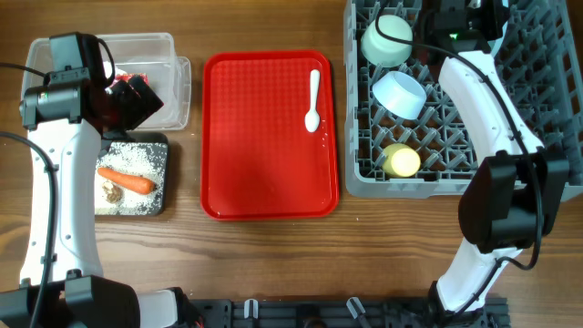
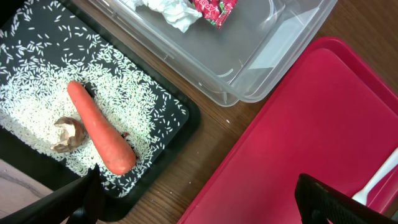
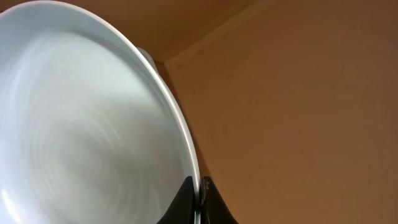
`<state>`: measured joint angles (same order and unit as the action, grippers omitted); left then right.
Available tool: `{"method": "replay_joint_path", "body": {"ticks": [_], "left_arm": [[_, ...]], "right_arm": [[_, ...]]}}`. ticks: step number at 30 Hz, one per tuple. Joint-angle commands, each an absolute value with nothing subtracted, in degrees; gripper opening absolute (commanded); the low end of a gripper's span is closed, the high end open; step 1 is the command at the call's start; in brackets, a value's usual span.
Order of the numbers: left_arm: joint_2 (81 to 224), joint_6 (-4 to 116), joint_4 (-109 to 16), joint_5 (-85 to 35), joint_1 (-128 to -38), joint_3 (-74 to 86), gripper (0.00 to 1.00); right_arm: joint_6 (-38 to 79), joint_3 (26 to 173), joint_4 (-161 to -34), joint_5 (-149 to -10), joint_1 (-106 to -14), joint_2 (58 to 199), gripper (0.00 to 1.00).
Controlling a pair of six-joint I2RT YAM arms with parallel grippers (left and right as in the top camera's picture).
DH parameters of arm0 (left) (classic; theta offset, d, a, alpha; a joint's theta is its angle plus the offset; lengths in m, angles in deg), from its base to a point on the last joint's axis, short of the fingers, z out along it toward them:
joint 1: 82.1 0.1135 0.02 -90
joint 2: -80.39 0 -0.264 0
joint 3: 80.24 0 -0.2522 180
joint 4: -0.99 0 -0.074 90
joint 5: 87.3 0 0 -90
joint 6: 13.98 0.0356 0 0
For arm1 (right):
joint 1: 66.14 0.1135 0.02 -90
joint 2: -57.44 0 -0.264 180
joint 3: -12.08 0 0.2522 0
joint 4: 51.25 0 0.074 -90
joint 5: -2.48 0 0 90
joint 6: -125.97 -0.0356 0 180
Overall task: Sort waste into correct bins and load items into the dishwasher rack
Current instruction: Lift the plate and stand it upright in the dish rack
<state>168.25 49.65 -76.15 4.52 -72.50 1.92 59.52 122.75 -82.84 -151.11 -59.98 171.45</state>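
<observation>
My left gripper is open and empty, above the front edge of the clear tub and the back of the black tray. The black tray holds loose rice, an orange carrot and a brown scrap. The clear tub holds crumpled tissue and a red-and-white wrapper. My right gripper is shut on the rim of the pale blue plate, at the back of the grey rack. The rack holds a mint-green bowl, a pale blue bowl and a yellow cup. A white spoon lies on the red tray.
The flat red tray sits between the bins and the rack. The left arm hangs over the tub and black tray. The right arm crosses the right half of the rack.
</observation>
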Motion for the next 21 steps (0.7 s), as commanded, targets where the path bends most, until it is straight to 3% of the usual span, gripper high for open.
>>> {"method": "replay_joint_path", "body": {"ticks": [1, 12, 14, 15, 16, 18, 21], "left_arm": [[167.7, 50.1, -76.0, 5.1, -72.2, 1.7, 1.00], [167.7, 50.1, -76.0, 5.1, -72.2, 1.7, 1.00], [167.7, 50.1, -76.0, 5.1, -72.2, 1.7, 1.00], [167.7, 50.1, -76.0, 5.1, -72.2, 1.7, 1.00], [167.7, 50.1, -76.0, 5.1, -72.2, 1.7, 1.00], [167.7, 50.1, -76.0, 5.1, -72.2, 1.7, 1.00], [167.7, 50.1, -76.0, 5.1, -72.2, 1.7, 1.00]], "right_arm": [[60.0, 123.0, -82.0, -147.6, -58.8, 173.6, 0.04], [57.3, 122.9, -83.7, -144.6, -55.5, 173.6, 0.04], [56.4, 122.9, -85.8, -142.3, -55.5, 173.6, 0.23], [56.5, 122.9, -86.6, -140.9, -55.5, 173.6, 0.49], [56.4, 122.9, -86.7, -141.0, -55.5, 173.6, 0.62], [56.8, 122.9, -86.7, -141.0, -54.8, 173.0, 0.81], [56.8, 122.9, -86.3, -139.8, -53.1, 170.5, 0.99]]}}
